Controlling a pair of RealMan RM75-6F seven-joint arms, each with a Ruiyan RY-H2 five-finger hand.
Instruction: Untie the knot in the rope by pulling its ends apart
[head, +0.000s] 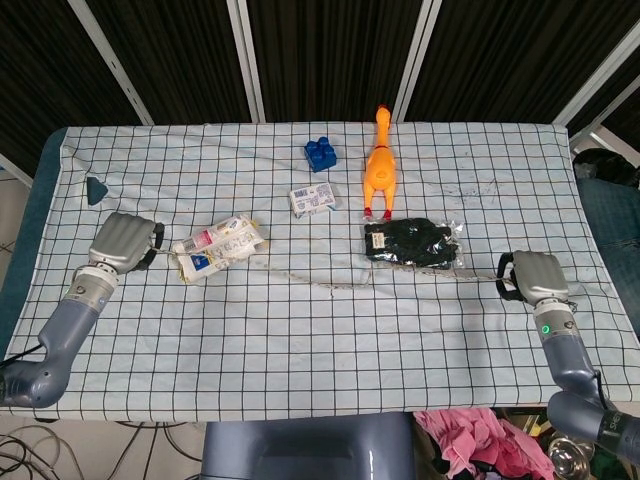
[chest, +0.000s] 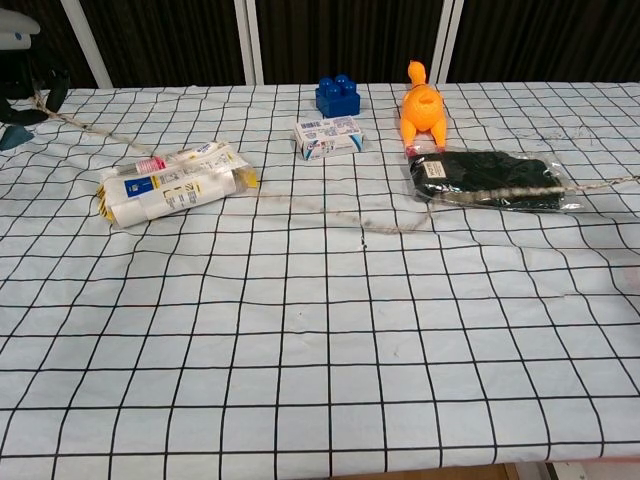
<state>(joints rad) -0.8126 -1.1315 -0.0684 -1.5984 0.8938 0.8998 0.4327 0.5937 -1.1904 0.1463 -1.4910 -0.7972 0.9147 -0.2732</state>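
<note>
The pale rope (head: 330, 284) (chest: 385, 229) now runs as one slack line across the checked cloth with no knot showing. It passes over the white packet (head: 218, 249) (chest: 170, 187) and along the front of the black bag (head: 413, 244) (chest: 487, 180). My left hand (head: 122, 243) (chest: 22, 50) holds the rope's left end near the table's left edge. My right hand (head: 535, 276) grips the right end at the right side; the chest view does not show it.
A blue brick (head: 320, 155) (chest: 338, 96), a small white box (head: 313, 199) (chest: 328, 136) and an orange rubber chicken (head: 379, 165) (chest: 423, 108) lie at the back. A dark teal wedge (head: 95, 189) sits at the far left edge.
</note>
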